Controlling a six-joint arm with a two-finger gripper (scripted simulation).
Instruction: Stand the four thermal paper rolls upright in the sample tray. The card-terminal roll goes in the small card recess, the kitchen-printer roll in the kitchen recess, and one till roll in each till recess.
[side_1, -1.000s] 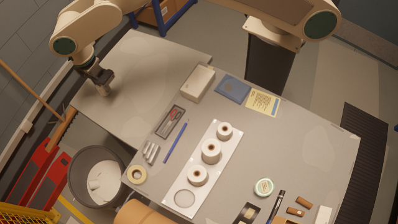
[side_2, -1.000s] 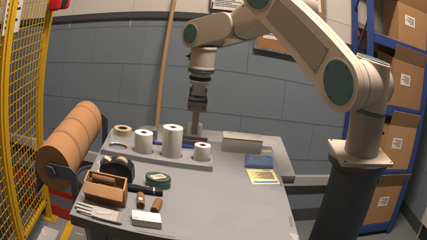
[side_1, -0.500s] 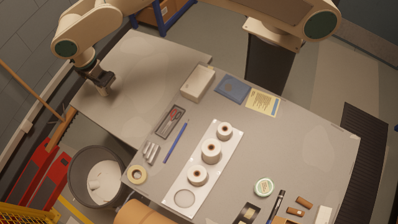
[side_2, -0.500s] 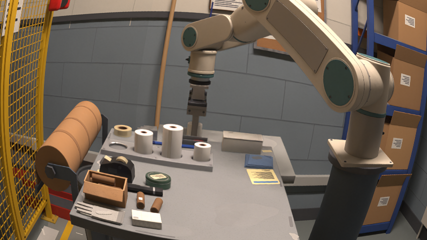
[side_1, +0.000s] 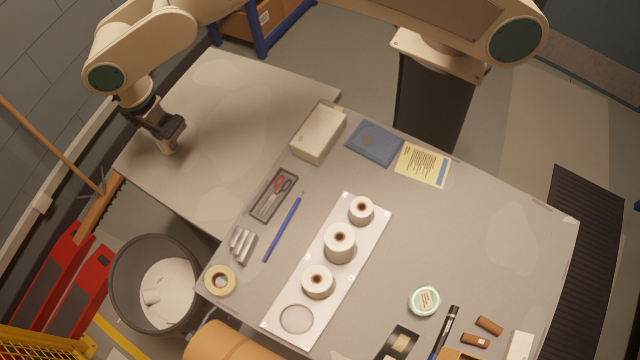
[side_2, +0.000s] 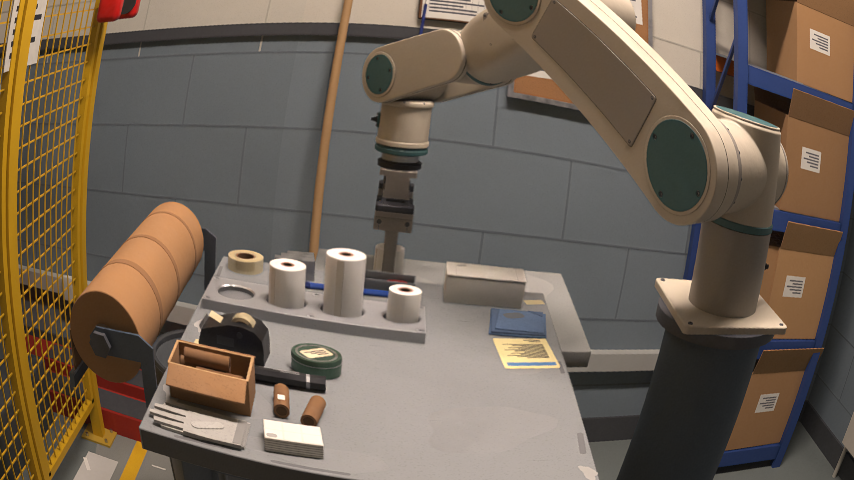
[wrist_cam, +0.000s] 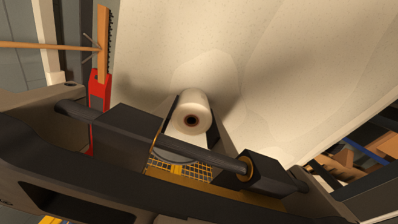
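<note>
A white thermal paper roll (wrist_cam: 191, 111) stands upright on the far side table, and the fingers of my gripper (side_1: 167, 141) are pressed against its two sides, holding it. The same roll (side_2: 389, 257) shows behind the sample tray (side_1: 325, 268) from the second side camera. In the tray three rolls stand upright: a small one (side_1: 361, 210) at the far end, a taller one (side_1: 339, 242) in the middle, and one (side_1: 317, 281) beside it. The near round recess (side_1: 296, 318) holds nothing.
Behind the side table are a grey wall and a leaning broom handle (side_2: 327, 125). A white box (side_1: 318, 133), a scissors tray (side_1: 274, 195), a blue pen (side_1: 282, 228) and a tape ring (side_1: 220, 280) lie around the tray. A waste bin (side_1: 152, 284) stands below the table edge.
</note>
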